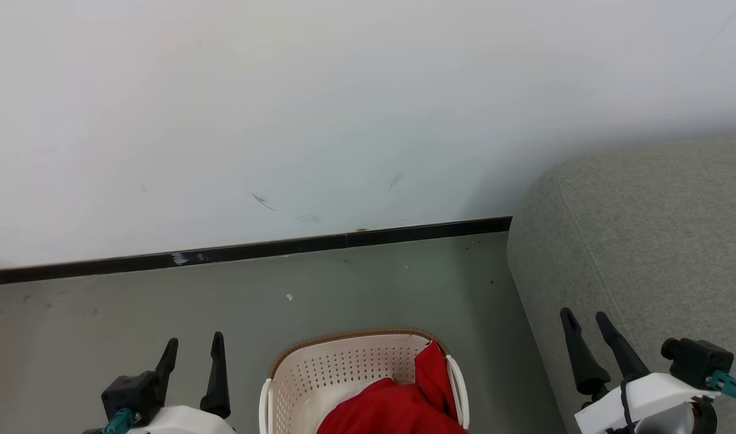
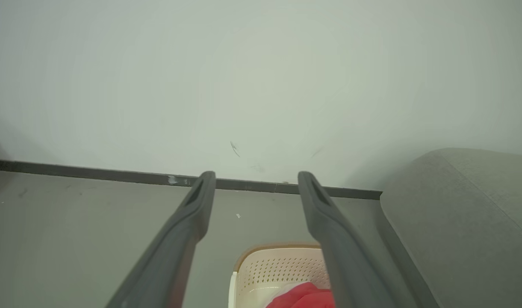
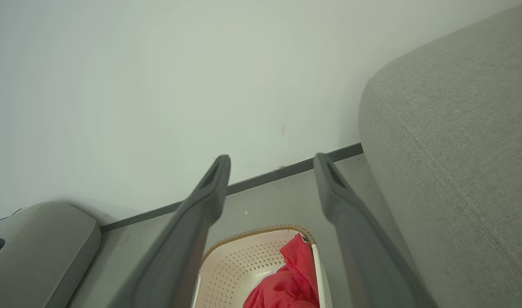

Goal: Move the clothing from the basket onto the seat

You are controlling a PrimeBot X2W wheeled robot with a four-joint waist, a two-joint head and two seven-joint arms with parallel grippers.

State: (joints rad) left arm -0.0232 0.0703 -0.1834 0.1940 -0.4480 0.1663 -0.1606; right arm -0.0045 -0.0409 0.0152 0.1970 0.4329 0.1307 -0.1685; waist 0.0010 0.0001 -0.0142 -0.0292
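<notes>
Left end effector (image 1: pixel 195 339), right end effector (image 1: pixel 583 314) apart, clothing (image 1: pixel 392 410) in basket (image 1: pixel 343 367), right wrist view adds grey rounded object (image 3: pixel 38 248)

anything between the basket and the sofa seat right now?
Nothing. In the head view, only a bare strip of grey floor separates the basket from the seat. The right wrist view shows the same gap.

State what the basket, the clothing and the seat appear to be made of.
Basket: cream moulded plastic, smooth with a slight sheen, rows of punched holes; brown rim looks woven, possibly imitation. Clothing: soft red fabric, matte, crumpled in folds. Seat: grey woven upholstery, visible weave and a stitched seam, likely padded.
</notes>
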